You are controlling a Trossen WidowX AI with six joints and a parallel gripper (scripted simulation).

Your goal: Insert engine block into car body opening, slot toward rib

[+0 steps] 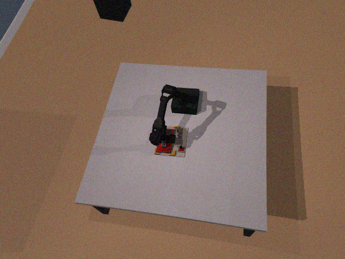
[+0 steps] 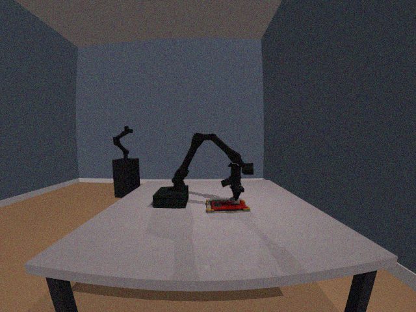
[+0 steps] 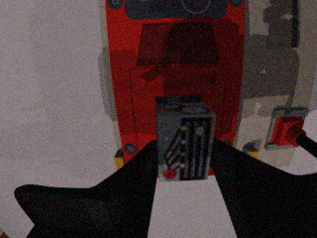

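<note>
My gripper is shut on the grey engine block. The block's ribbed face and a red round spot show in the wrist view. The block is over the front part of the red car body. A dark strip of the opening shows just beyond the block's far edge; the rest is hidden under the block. The block looks at or a little above the body's surface; how deep it stands, and its slot side and the rib, cannot be told.
The car body lies on a pale board with yellow-orange corner pieces. A red square piece with a black stick stands to its right. My dark base is on the table. Another arm stands on a black pedestal in the background.
</note>
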